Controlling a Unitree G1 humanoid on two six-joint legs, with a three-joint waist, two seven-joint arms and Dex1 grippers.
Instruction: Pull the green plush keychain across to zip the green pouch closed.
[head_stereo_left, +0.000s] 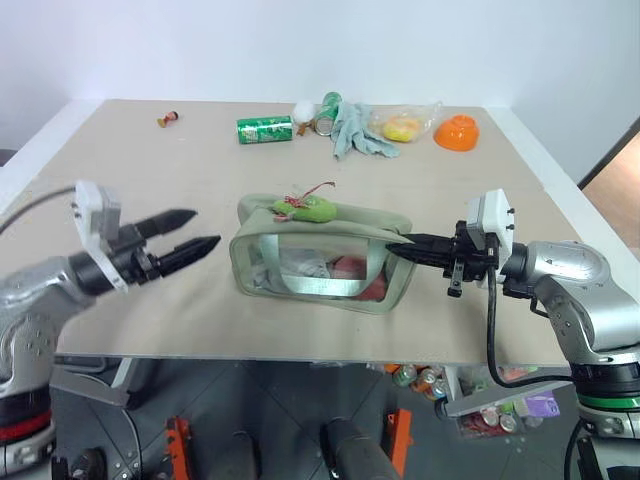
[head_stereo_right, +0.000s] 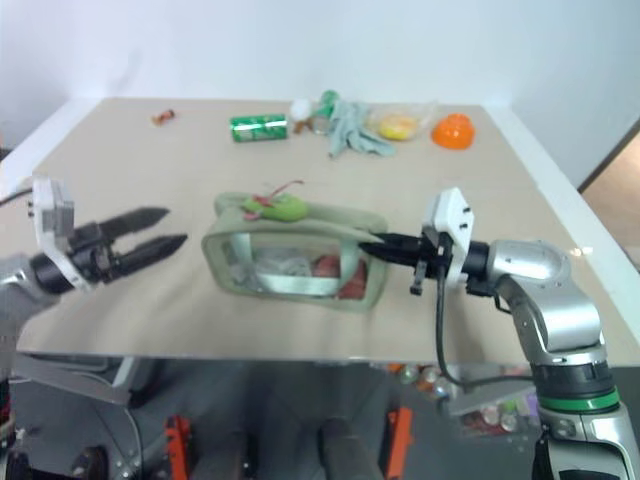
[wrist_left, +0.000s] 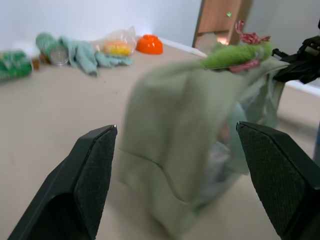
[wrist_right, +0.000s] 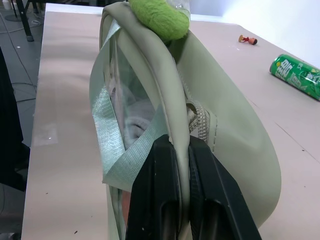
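The green pouch (head_stereo_left: 256, 262) stands upright in the middle of the table, its clear panel facing me. On its top, towards the left end, rests the green plush keychain (head_stereo_left: 311, 209) with a red-pink cord. My right gripper (head_stereo_left: 392, 248) reaches in level from the right and is shut on the pouch's right end; in the right wrist view its fingers (wrist_right: 157, 180) clamp a fold of the pouch's rim. My left gripper (head_stereo_left: 207, 227) hangs open a short way left of the pouch, touching nothing.
Along the table's far edge lie a green soda can (head_stereo_left: 265, 129), a teal cloth glove (head_stereo_left: 358, 130), a plastic bag with something yellow (head_stereo_left: 403, 127), an orange bowl (head_stereo_left: 456, 132) and a small figure (head_stereo_left: 168, 119). The table's front edge (head_stereo_left: 300, 358) runs just behind my grippers.
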